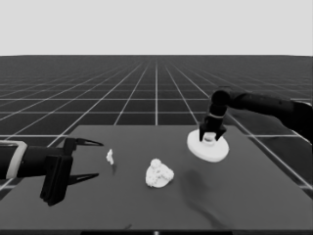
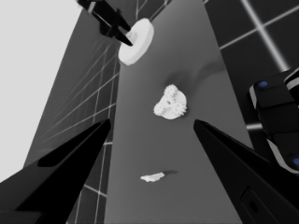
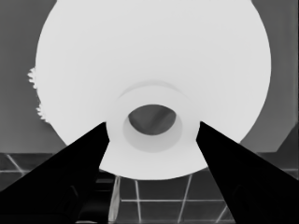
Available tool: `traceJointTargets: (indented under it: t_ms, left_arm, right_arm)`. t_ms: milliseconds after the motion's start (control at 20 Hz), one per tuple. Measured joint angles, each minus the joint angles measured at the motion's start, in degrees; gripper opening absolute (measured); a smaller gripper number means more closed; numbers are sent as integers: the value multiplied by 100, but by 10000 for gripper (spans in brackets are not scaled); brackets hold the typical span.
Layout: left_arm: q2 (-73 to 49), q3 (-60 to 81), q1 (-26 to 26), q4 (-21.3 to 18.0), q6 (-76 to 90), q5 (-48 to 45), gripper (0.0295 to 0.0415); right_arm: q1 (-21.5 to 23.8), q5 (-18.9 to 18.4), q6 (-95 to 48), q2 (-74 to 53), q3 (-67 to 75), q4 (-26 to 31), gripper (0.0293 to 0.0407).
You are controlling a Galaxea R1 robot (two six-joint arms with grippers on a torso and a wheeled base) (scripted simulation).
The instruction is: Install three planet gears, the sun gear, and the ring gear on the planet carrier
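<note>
The larger round part (image 1: pixel 208 147) is at the table's far right, with my right gripper (image 1: pixel 212 138) holding it up by its raised hub. In the right wrist view the two fingers press the sides of that hub (image 3: pixel 152 123), and the larger round part (image 3: pixel 154 56) fills the picture. The smaller round part (image 1: pixel 159 174) lies mid-table with small toothed gears (image 2: pixel 171 103) clustered on top. Gear teeth (image 3: pixel 32 77) peek past the big disc's edge. My left gripper (image 1: pixel 100 159) waits open over the table's left end.
A thin white piece (image 1: pixel 110 156) lies between the left gripper and the gear cluster, also visible as the thin white piece (image 2: pixel 152 177) in the left wrist view. Dark machinery with blue lights (image 2: pixel 275 112) stands past the table's edge. The arm's shadow falls right of the cluster.
</note>
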Motion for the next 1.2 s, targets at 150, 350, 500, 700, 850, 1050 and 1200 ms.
traceJointTargets:
  t_ms: [150,350,500,700,850,1050,1200]
  left_arm:
    - [0,0,0,0,0,0,385]
    - [0,0,0,0,0,0,385]
    - [0,0,0,0,0,0,385]
    - [0,0,0,0,0,0,385]
    - [0,0,0,0,0,0,385]
    - [0,0,0,0,0,0,385]
    - [0,0,0,0,0,0,385]
  right_arm:
    - [124,-75,-53,48,-113,96,348]
    - [32,114,2122,1397,508,98,348]
    - [-31,153,2463,2666,-197,50,348]
    - [-43,152,2454,2942,-485,36,348]
    - [-1143,421,2434,2969,-549,-1071,348]
    - [-1706,600,2208,3076,-928,-1557,348]
    - [-1740,625,2180,3092,-977,-1605,348]
